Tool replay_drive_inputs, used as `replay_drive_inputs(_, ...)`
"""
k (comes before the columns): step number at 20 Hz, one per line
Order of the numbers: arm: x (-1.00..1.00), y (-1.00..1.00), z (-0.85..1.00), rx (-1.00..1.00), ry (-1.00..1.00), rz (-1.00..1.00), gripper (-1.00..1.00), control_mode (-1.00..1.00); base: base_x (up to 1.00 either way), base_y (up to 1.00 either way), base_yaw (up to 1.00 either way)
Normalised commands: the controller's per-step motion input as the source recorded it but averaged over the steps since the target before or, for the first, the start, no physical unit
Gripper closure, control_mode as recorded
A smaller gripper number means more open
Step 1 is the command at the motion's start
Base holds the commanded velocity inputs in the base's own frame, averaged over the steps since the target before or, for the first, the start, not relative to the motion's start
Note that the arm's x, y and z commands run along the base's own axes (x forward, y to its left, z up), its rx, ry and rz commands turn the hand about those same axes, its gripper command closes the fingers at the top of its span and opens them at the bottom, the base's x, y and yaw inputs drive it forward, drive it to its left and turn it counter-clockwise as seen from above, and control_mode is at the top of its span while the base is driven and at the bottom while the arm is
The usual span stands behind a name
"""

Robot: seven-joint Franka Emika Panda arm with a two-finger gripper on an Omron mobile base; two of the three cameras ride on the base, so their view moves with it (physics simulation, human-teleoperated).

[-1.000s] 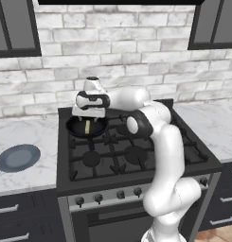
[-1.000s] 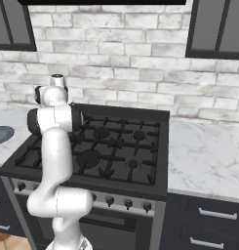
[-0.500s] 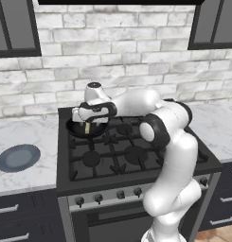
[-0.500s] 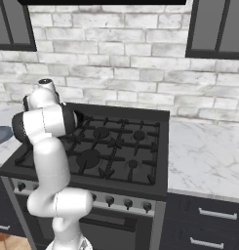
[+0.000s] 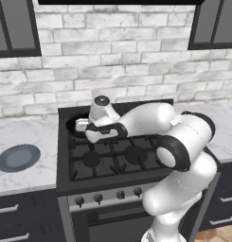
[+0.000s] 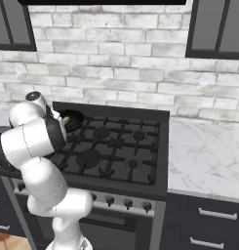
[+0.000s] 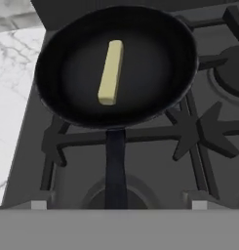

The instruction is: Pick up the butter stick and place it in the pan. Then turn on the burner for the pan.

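Butter stick [image 7: 111, 72] lies inside pan [image 7: 67, 105] on far-left burner, long axis running away from the wide-open, empty pincer [image 5: 84, 126]; burner knobs [image 5: 99, 198] sit well nearer, below.

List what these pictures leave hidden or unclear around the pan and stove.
- Left base view: the arm covers most of the pan.
- Right base view: butter stick too small to judge.
- Hand view: pan handle cut off by the bottom band.
- Knobs: settings too small to read.
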Motion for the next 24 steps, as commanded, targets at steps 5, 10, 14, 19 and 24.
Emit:
replay_drive_inputs(5,-0.55,-0.05,0.01,0.00,-0.13,0.00,-1.00,-1.00,0.00,0.00,0.00)
replay_drive_inputs(10,-0.42,0.00,0.00,0.00,-0.11,0.00,-1.00,-1.00,0.00,0.00,0.00)
replay_drive_inputs(14,-0.34,0.00,0.00,0.00,-0.09,0.00,-1.00,-1.00,0.00,0.00,0.00)
replay_drive_inputs(19,-0.36,0.00,-0.04,0.00,-0.11,0.00,-1.00,-1.00,0.00,0.00,0.00)
replay_drive_inputs(24,-0.40,0.00,-0.09,0.00,-0.15,0.00,-1.00,-1.00,0.00,0.00,0.00)
